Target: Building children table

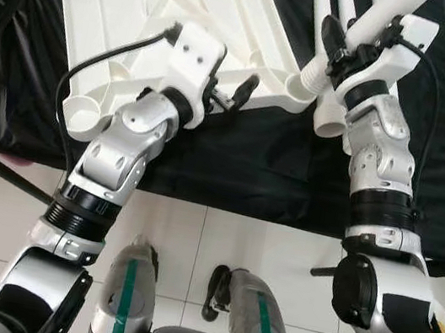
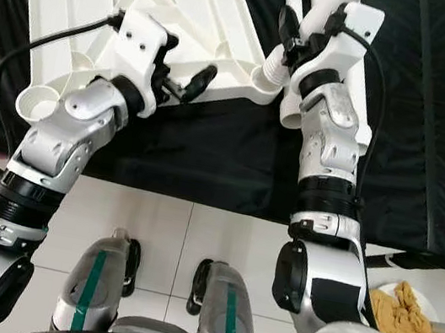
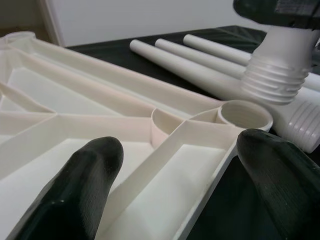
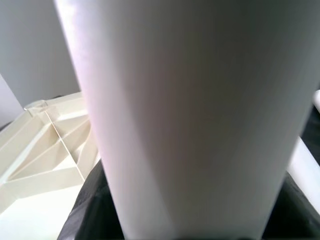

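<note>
1. Right pincer [image 1: 338, 45]: clenched around a white table leg [image 1: 384, 10], whose threaded end hangs just above the corner socket [image 3: 245, 114] of the upturned tabletop [image 1: 146, 8].
2. Left pincer [image 1: 239, 92]: fingers [image 3: 75, 185] spread apart, straddling the tabletop's near edge beside that socket; I see nothing gripped.
3. Tabletop rests underside-up on black sheeting [image 1: 257, 164]; spare legs [image 3: 190, 62] lie to the right of it.
4. Step in hand, as I judge: seat the thread squarely in the socket, hold the leg upright, brace the tabletop, then twist.
5. The left wrist view shows the gap between thread and socket; the eye views show both arms and the tiled floor [image 1: 261, 241].
</note>
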Motion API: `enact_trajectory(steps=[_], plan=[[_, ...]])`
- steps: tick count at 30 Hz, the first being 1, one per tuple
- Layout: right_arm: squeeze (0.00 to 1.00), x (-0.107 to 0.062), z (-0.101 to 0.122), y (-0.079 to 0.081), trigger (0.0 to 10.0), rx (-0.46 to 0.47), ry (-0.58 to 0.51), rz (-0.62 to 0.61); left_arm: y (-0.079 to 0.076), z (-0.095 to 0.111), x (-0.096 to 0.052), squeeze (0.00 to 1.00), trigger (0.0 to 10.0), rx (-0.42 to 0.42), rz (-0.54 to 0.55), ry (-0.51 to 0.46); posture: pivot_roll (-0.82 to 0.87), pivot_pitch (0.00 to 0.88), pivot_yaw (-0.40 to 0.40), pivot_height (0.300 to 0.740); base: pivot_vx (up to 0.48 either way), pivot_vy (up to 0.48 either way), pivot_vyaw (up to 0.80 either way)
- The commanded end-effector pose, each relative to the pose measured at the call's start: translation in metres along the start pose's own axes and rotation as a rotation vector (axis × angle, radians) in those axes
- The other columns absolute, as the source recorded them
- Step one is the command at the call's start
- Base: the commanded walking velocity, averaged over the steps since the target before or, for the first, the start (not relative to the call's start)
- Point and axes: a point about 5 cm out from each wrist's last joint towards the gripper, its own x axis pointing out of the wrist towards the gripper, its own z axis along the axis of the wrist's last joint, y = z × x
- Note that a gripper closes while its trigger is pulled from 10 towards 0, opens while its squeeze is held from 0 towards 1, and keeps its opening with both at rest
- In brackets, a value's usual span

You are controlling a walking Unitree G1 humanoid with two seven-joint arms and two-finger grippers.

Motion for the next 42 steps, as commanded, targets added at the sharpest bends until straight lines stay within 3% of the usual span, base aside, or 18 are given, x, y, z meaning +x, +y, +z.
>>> enact_trajectory(steps=[1,7,11,15,27,42], plan=[[0.0,0.003,0.005,-0.003,10.0,-0.038,-0.016,-0.006,-0.007,-0.004,0.001,0.0,10.0,-0.023,-0.082,0.025,0.07,0.073,-0.057,0.74,0.0,0.0,0.0],[0.0,0.001,0.003,-0.007,10.0,-0.067,-0.009,-0.022,-0.005,0.003,0.002,0.0,10.0,-0.108,-0.017,-0.027,0.07,0.061,-0.059,0.74,0.0,0.0,0.0],[0.0,-0.002,-0.003,-0.008,10.0,-0.031,0.007,-0.015,-0.001,0.005,0.004,0.0,10.0,-0.127,0.016,-0.044,0.07,0.042,-0.053,0.74,0.0,0.0,0.0],[0.0,-0.007,-0.009,-0.006,10.0,0.003,-0.015,0.011,0.001,0.003,0.005,0.0,10.0,-0.057,0.015,-0.033,0.08,0.027,-0.044,0.74,0.0,0.0,0.0],[0.0,-0.006,-0.017,0.004,10.0,0.022,-0.02,0.06,-0.002,0.014,0.007,0.0,10.0,-0.044,0.001,-0.088,0.09,0.011,-0.041,0.74,0.0,0.0,0.0],[0.0,-0.005,-0.027,-0.015,10.0,0.101,0.003,-0.033,-0.004,0.015,0.009,0.0,10.0,-0.014,0.018,-0.119,0.1,0.0,-0.064,0.74,0.0,0.0,0.0]])
